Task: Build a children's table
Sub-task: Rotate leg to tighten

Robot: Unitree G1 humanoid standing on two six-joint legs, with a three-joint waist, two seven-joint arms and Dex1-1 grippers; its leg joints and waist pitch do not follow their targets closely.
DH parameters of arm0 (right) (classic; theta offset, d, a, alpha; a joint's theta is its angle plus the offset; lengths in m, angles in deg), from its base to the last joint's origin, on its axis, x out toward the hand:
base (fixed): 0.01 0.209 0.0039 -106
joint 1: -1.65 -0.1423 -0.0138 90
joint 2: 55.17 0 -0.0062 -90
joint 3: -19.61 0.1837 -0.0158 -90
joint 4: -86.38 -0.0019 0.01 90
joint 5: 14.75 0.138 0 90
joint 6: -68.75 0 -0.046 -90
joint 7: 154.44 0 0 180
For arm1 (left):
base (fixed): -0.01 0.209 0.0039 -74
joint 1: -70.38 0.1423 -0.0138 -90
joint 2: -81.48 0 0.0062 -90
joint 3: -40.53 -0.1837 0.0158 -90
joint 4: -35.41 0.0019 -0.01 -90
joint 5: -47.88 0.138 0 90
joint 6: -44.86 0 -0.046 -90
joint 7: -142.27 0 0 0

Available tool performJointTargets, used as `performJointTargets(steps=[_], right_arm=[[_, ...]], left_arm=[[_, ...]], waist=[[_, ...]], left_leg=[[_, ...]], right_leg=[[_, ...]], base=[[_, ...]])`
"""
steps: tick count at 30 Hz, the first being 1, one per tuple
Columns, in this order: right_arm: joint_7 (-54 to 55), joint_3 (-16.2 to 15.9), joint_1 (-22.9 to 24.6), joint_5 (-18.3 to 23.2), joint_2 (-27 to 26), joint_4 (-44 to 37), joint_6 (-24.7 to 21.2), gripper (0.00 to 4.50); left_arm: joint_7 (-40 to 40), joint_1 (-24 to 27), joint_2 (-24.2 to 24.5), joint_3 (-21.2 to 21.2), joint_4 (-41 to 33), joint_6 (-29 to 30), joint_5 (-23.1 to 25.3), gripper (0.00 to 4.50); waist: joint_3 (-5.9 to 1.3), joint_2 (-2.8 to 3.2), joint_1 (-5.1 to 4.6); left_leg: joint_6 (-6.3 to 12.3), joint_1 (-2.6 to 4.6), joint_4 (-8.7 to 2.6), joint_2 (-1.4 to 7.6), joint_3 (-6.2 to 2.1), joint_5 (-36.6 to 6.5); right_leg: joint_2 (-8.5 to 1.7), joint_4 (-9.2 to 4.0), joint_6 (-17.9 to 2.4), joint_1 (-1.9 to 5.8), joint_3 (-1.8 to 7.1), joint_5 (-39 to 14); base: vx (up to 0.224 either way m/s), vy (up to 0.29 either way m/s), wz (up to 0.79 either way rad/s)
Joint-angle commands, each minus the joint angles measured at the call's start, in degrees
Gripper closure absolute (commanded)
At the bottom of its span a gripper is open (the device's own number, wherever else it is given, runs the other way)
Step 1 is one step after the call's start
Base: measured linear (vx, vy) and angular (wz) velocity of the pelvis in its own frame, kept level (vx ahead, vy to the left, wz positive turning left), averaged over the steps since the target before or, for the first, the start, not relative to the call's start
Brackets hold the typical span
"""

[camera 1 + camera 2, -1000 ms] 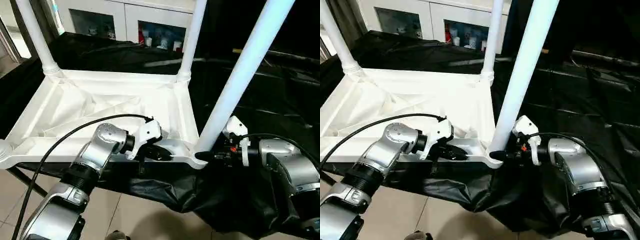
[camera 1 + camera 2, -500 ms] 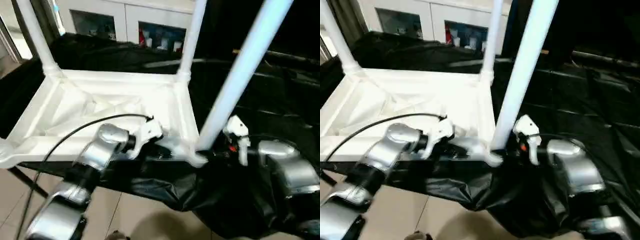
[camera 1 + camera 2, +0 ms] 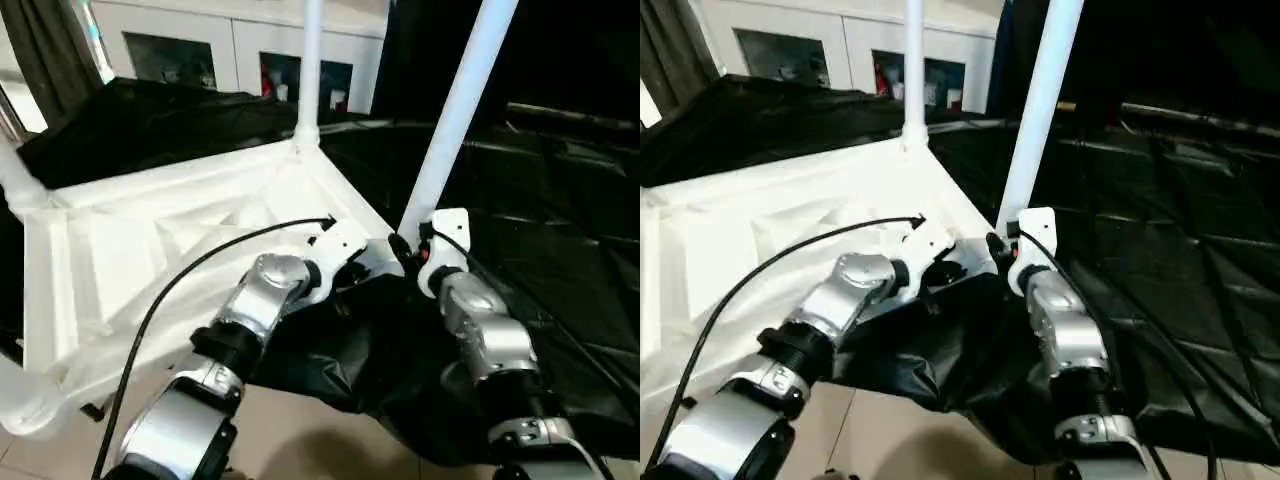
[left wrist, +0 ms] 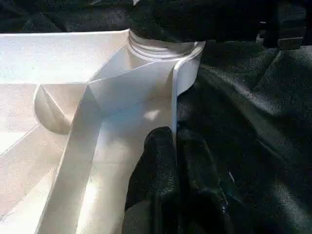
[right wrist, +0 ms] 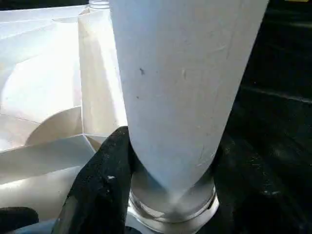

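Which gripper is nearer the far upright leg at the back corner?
Neither clearly. Left gripper pinches the tabletop rim; right gripper grips the near leg. Far leg stands well beyond both.

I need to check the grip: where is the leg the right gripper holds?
In the left eye view, that leg rises from the tabletop's near right corner socket, the right gripper around its base, just right of the left gripper.

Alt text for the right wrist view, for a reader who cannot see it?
A white leg stands upright in a corner socket of the upturned white tabletop, close to the camera. A black finger of the right gripper presses against the leg's base, with black cloth beyond.
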Motion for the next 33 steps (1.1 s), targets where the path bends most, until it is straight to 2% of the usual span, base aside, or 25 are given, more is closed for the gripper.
performJointTargets(steps=[1,3,4,5,9,11,12,14,16,18,20,22,23,25,27,28,30,32,33], right_arm=[[-4.5,-5.67,0.38,0.6,-4.49,3.13,-1.41,1.98],[-6.06,-4.2,0.28,2.15,-4.0,2.84,-1.11,1.82],[-6.37,-4.11,0.31,2.27,-3.81,2.7,-1.02,1.74],[-8.72,-4.69,0.6,2.17,-2.12,1.86,-0.47,1.48],[-14.27,-5.82,1.46,2.96,0.9,-0.39,-0.89,1.35],[-23.52,-8.23,3.08,3.45,6.12,-4.05,-1.03,1.35],[-27.45,-9.12,3.86,3.71,8.69,-5.6,-0.84,1.35],[-30.17,-9.67,4.41,3.91,10.53,-6.65,-0.68,1.35],[-33.7,-10.3,5.12,4.26,12.81,-7.94,-0.52,1.35],[-39.85,-11.14,6.34,5.75,16.13,-10.58,-1.23,1.35],[-44.36,-11.82,7.27,6.84,18.56,-12.9,-1.98,1.35],[-48.68,-12.53,7.95,8.33,21.34,-15.46,-3.46,1.35],[-50.23,-12.85,8.07,8.8,22.4,-16.17,-3.79,1.35],[-52.46,-13.18,7.92,8.81,23.74,-16.47,-3.93,1.35],[-53.12,-13.31,7.77,8.68,24.09,-16.32,-3.8,1.35],[-53.65,-13.31,7.54,8.56,24.27,-16.03,-3.76,1.35],[-54.58,-13.81,7.16,8.44,24.7,-15.92,-3.85,1.35],[-55.05,-14.16,7.06,8.59,24.87,-16.01,-4.03,1.35],[-55.4,-14.46,7.0,8.66,24.96,-16.07,-4.13,1.5]], left_arm=[[-0.18,-0.65,-4.28,-3.52,1.81,-1.58,0.21,4.5],[-0.81,-0.9,-3.41,-3.43,2.21,-2.51,0.36,4.5],[-0.96,-0.92,-3.22,-3.39,2.24,-2.64,0.35,4.5],[-2.53,-0.99,-1.96,-3.21,2.13,-3.15,0.21,4.5],[-5.33,-0.92,0.05,-2.95,1.85,-3.18,-0.11,4.5],[-10.46,-0.42,2.85,-3.47,1.35,-4.2,-0.31,4.5],[-13.39,0.02,4.17,-3.7,0.64,-4.2,-0.76,4.5],[-15.55,0.34,5.1,-3.84,0.08,-4.21,-1.14,4.5],[-18.4,0.78,6.3,-4.09,-0.61,-5.27,-1.6,4.5],[-23.12,1.49,8.28,-4.54,-1.98,-6.03,-2.48,4.5],[-27.27,2.3,9.78,-4.88,-3.66,-6.62,-3.83,4.5],[-32.81,3.45,11.8,-5.6,-6.41,-6.96,-5.72,4.5],[-34.67,3.78,12.68,-6.03,-7.34,-6.84,-6.07,4.5],[-37.22,4.07,14.09,-6.59,-8.23,-7.33,-6.13,4.5],[-37.65,4.05,14.39,-6.6,-8.28,-7.54,-6.02,4.5],[-38.28,4.1,14.7,-6.56,-8.48,-7.6,-6.05,4.5],[-39.1,4.31,15.27,-6.62,-9.38,-7.22,-6.5,4.5],[-39.26,4.35,15.36,-6.64,-9.64,-7.05,-6.66,4.5],[-39.27,4.34,15.36,-6.61,-9.71,-6.97,-6.71,4.5]], waist=[[-2.33,0.09,0.02],[-2.25,0.15,0.07],[-2.32,-0.07,0.13],[-2.31,0.03,0.19],[-2.45,-0.11,0.37],[-2.47,-0.16,0.57],[-2.58,-0.12,0.75],[-2.75,-0.21,0.75],[-2.9,-0.17,0.74],[-2.98,-0.19,0.75],[-2.95,-0.19,0.75],[-3.02,-0.31,0.98],[-2.95,-0.22,1.04],[-2.89,-0.09,1.45],[-2.78,-0.06,1.88],[-2.69,-0.28,2.13],[-2.59,-0.27,2.31],[-2.62,-0.36,2.3],[-2.57,-0.41,2.28]], left_leg=[[-1.28,0.63,-4.46,1.03,-1.04,-21.88],[-0.97,0.63,-4.49,1.01,-1.0,-21.9],[-0.73,0.57,-4.46,1.01,-1.0,-21.82],[-0.7,0.6,-4.49,1.04,-1.02,-21.69],[0.09,0.39,-4.36,1.15,-0.88,-20.13],[0.38,0.28,-4.35,1.09,-0.93,-18.9],[1.06,0.33,-4.11,1.21,-0.75,-17.95],[1.96,-0.16,-3.9,1.12,-0.72,-14.9],[2.3,0.11,-3.6,1.19,-0.64,-12.91],[3.39,0.0,-3.34,1.16,-0.57,-10.99],[4.34,0.2,-3.16,1.21,-0.41,-10.72],[5.24,0.19,-3.05,1.3,-0.47,-9.82],[5.67,0.31,-2.95,1.39,-0.26,-9.37],[5.71,0.46,-2.9,1.59,-0.11,-9.36],[4.93,0.71,-3.01,1.79,0.01,-11.01],[4.32,0.75,-3.09,1.76,0.01,-11.96],[3.06,0.7,-3.33,1.81,-0.15,-12.96],[2.62,0.68,-3.36,1.75,-0.21,-12.99],[2.55,0.65,-3.37,1.73,-0.2,-13.06]], right_leg=[[-2.31,-5.39,-6.64,1.13,1.5,-20.89],[-2.3,-5.4,-6.78,1.07,1.51,-20.8],[-2.39,-5.41,-6.74,1.15,1.52,-21.05],[-2.43,-5.44,-6.73,1.13,1.52,-21.15],[-2.49,-5.23,-7.38,1.35,1.57,-18.91],[-2.4,-5.17,-7.76,1.72,1.45,-17.79],[-2.39,-4.93,-8.07,1.77,1.59,-15.53],[-2.5,-4.2,-9.56,2.24,1.54,-11.11],[-2.31,-3.82,-11.27,2.17,1.45,-7.19],[-2.2,-3.23,-13.17,2.58,1.36,-2.66],[-2.16,-3.07,-14.15,2.45,1.44,-0.69],[-2.22,-2.67,-15.04,2.85,1.44,1.28],[-2.15,-2.64,-15.53,2.56,1.42,2.0],[-2.17,-2.56,-16.03,2.44,1.34,1.11],[-2.31,-2.8,-16.04,2.2,1.4,-1.74],[-2.3,-2.88,-15.64,2.16,1.43,-3.63],[-2.48,-3.03,-14.73,2.14,1.5,-6.24],[-2.51,-3.0,-14.32,2.15,1.52,-6.48],[-2.52,-3.05,-14.2,2.12,1.54,-6.58]], base=[[0.0,0.0,0.0],[0.0,0.0,0.0],[0.0,0.0,0.0],[0.0,0.0,0.0],[0.0,0.0,0.0],[0.0,0.0,0.0],[0.0,0.0,0.0],[0.0,0.0,0.0],[0.0,0.0,0.0],[0.0,0.0,0.0],[0.0,0.0,0.0],[0.0,0.0,0.0],[0.0,0.0,0.0],[0.0,0.0,0.0],[0.0,0.0,0.0],[0.0,0.0,0.0],[0.0,0.0,0.0],[0.0,0.0,0.0],[0.0,0.0,0.0]])
